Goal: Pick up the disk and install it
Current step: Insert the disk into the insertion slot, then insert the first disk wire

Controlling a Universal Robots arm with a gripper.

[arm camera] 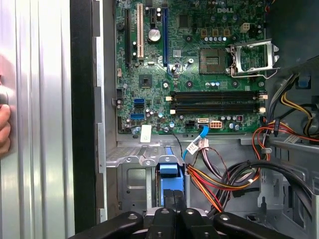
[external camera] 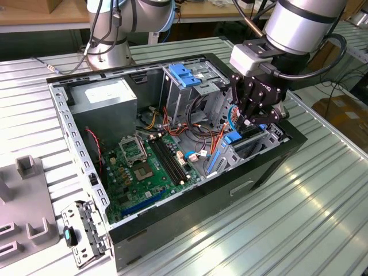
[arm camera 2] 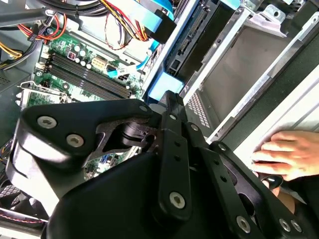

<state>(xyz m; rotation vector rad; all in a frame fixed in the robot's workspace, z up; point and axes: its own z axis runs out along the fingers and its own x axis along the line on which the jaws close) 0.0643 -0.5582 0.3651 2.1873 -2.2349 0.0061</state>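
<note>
The disk (external camera: 251, 138) stands on edge in the lower drive bay at the exterior view's right end of the open computer case (external camera: 172, 227). Its blue side rail (external camera: 233, 138) faces the motherboard. In the second wrist view the disk's dark connector end (arm camera 2: 192, 35) sits in the metal bay, with the blue rail (arm camera 2: 162, 85) just below it. My gripper (external camera: 253, 122) hangs directly over the bay. Its fingers are shut together and the tips (arm camera 2: 168, 97) rest against the blue rail (arm camera: 169, 174) in both wrist views.
The green motherboard (arm camera: 199, 64) covers part of the case floor. Orange, red and black cables (arm camera: 224, 181) run beside the bay. A grey power-supply box (external camera: 109, 100) and a blue-topped drive cage (external camera: 187, 75) stand at the back. A hand (arm camera 2: 284, 154) rests outside the case.
</note>
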